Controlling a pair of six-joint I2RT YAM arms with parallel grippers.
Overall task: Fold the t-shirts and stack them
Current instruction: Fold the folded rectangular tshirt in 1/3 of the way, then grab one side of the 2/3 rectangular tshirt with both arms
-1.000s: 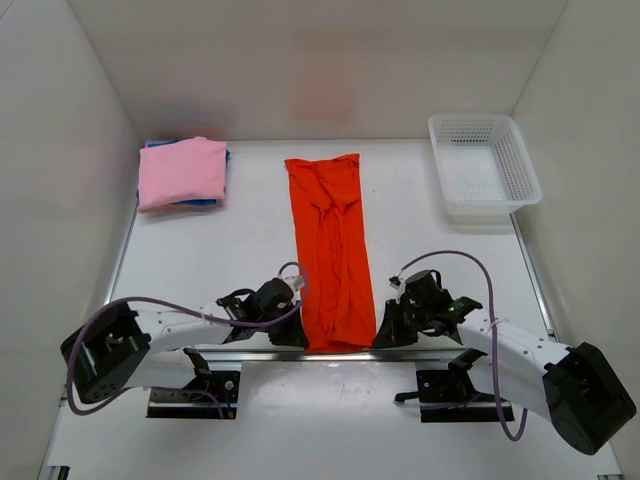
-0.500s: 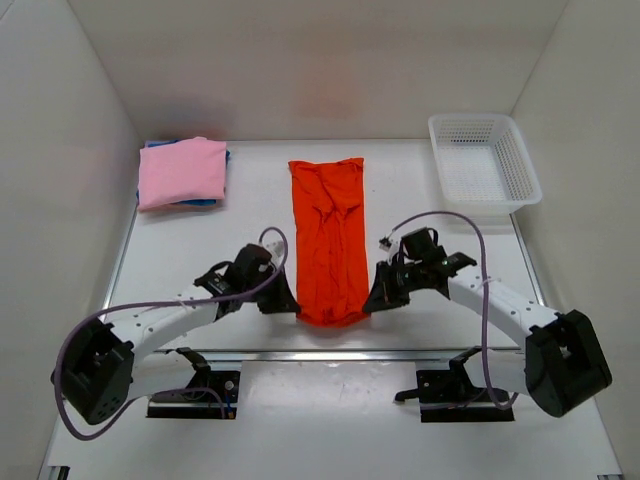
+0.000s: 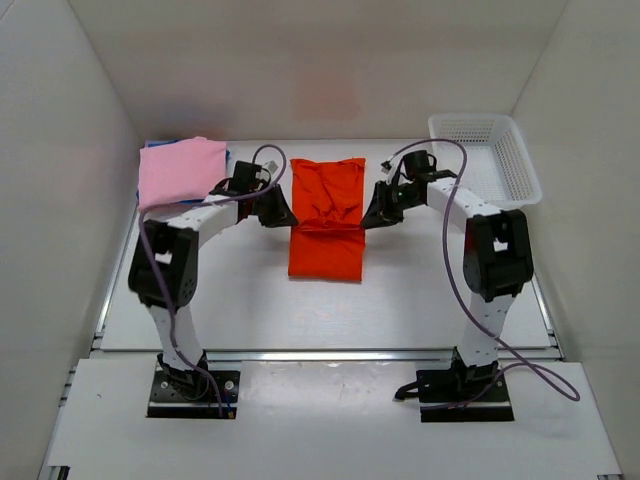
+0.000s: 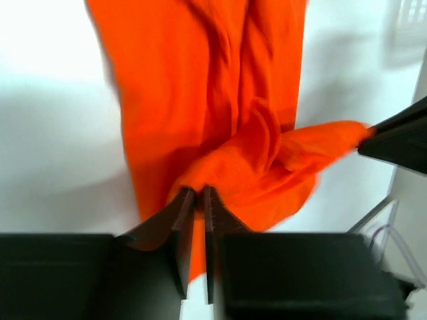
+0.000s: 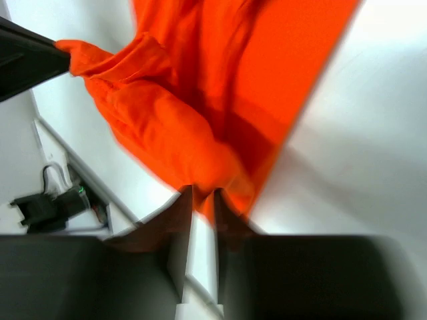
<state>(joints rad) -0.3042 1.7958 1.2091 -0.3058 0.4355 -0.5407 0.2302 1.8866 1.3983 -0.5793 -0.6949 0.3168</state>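
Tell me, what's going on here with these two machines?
Two robot arms are folding an orange-red t-shirt in half. The left claw and the right claw each pinch a corner of its near end, held above the rest of the shirt. A pink t-shirt lies folded on a blue t-shirt at the far left, and a white basket sits at the far right.

Change over the last 1 s: the 2 arms have been swung from the near edge of the table (image 3: 220, 295) out to its far half. The left gripper (image 3: 282, 211) and right gripper (image 3: 374, 214), each pinched on a hem corner of the orange shirt (image 3: 325, 256), have been carried toward the collar end. The hem has been raised and drawn over the far part, so the shirt is doubled and its outline shortened.
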